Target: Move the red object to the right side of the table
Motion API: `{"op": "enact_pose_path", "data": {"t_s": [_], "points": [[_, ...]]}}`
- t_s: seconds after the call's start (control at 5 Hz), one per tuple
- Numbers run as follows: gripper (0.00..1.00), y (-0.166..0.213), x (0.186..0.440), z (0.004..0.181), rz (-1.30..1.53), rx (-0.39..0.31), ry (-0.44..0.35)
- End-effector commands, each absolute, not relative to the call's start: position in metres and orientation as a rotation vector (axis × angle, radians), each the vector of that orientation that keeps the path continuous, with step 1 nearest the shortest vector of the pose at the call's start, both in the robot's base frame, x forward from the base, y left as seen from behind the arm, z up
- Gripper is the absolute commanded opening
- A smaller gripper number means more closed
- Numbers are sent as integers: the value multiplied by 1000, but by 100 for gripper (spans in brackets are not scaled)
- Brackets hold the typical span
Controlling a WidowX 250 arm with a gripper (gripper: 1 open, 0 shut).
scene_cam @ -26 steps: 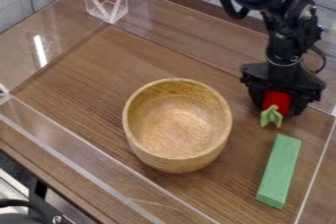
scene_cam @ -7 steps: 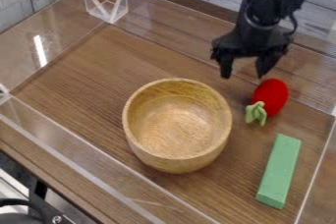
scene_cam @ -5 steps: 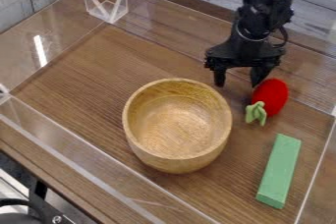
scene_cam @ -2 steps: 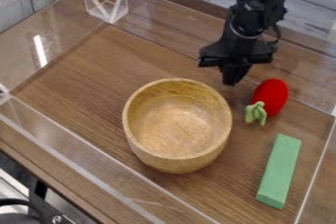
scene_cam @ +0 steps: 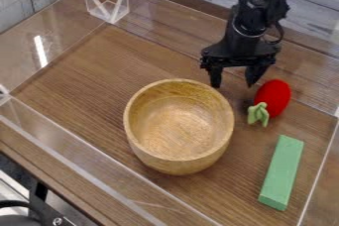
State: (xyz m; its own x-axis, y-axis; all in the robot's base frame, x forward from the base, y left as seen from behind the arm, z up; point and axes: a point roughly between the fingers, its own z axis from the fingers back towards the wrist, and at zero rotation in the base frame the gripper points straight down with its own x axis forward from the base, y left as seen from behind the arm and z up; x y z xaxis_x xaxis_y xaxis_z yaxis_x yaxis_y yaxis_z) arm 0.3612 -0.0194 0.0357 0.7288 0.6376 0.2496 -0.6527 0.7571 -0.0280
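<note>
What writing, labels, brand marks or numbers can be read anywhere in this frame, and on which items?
None: no readable text, label, brand or number shows anywhere.
The wooden bowl, green block, red strawberry toy, table and clear stand at the back all look plain.
The black gripper and arm show no marking that can be made out at this picture size.
</note>
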Motion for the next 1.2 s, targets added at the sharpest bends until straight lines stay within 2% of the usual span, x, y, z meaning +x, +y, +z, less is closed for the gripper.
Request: {"op": "enact_pose_path", "data": {"t_s": [0.0, 0.2, 0.4, 0.6, 1.0], "points": [[100, -16, 370, 85, 756, 13, -337], [100, -3, 365, 120, 779, -18, -362], [100, 28, 373, 134, 744, -55, -387], [100, 60, 374, 128, 697, -37, -408], [100, 96, 371, 102, 643, 8, -422]]}}
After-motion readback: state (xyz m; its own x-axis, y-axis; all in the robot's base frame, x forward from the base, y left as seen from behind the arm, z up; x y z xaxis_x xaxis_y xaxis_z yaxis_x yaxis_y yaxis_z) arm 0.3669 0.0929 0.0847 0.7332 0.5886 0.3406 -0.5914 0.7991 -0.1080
